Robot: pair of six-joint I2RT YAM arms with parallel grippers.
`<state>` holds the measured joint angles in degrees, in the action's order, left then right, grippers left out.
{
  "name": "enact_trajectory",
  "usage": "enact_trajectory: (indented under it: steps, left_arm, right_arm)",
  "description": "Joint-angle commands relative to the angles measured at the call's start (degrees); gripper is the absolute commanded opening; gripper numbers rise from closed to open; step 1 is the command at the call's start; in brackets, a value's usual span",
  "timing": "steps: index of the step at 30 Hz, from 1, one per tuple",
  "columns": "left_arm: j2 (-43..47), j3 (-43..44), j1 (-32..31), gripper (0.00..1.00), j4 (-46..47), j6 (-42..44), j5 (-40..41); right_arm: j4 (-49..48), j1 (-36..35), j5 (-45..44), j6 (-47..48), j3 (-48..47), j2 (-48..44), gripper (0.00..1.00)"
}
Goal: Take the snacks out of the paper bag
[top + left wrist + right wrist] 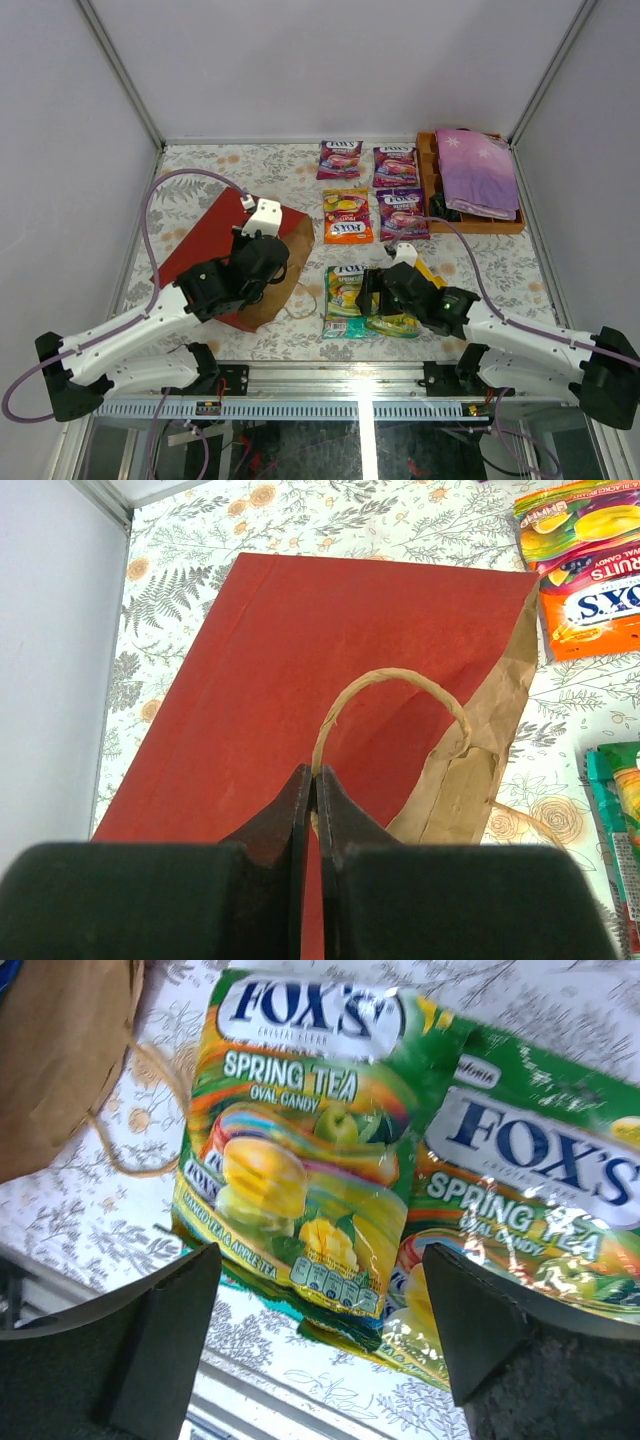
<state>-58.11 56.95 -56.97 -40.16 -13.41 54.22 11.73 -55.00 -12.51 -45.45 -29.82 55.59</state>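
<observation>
One paper bag [200,235] flat, long axis diagonal, mouth rightward (left jaws clench handle [395,674]); right jaws released.

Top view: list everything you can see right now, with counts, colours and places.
paper bag: one, red with brown inside, lying left
purple pouches: three, purple, far centre
orange pouch: one, orange, centre
green-yellow pouches: two, green-yellow, overlapping, near centre
yellow bar: one, yellow, partly under right arm
wooden tray: one, brown, far right
cloth: one, purple, on the tray
left claw: one, black, shut on the bag's cord handle
right claw: one, black, open above the green-yellow pouches
</observation>
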Motion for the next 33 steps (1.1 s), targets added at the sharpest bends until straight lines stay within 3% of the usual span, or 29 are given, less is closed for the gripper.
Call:
enact_trajectory:
  steps: [1, 6, 12, 20, 23, 29, 33]
  left_arm:
    - [2.71, -0.82, -0.24, 0.00, -1.91, -2.34, 1.08]
    - [5.25, -1.64, -0.16, 0.00, -2.39, -3.25, 2.36]
    - [6.46, -2.47, -0.16, 0.02, -1.37, -3.49, 3.61]
    - [6.95, -3.57, 0.40, 0.02, -0.07, -3.59, 2.78]
    - [8.17, -4.22, 0.93, 0.02, 0.93, -2.94, 2.16]
    - [9.62, -5.37, 3.63, 0.02, 2.31, -2.20, -1.10]
    - [9.50, -5.62, 4.32, 0.01, 2.49, -2.12, -2.42]
  right_arm:
    - [6.61, 0.33, -8.52, 3.38, -9.51, 2.58, 0.92]
    - [4.36, -0.41, -17.40, 1.60, -14.24, 3.19, 0.93]
    - [-19.61, -8.68, -20.64, -2.39, -9.55, 7.44, 0.88]
    - [-62.77, -10.78, -4.06, -12.91, -7.68, 32.49, 0.78]
    - [-72.42, -10.74, -0.39, -19.03, -11.73, 43.51, 0.74]
    - [-82.72, -9.47, 2.10, -30.90, -23.39, 62.33, 0.70]
    - [-78.49, -8.92, 0.44, -35.56, -32.41, 69.27, 0.74]
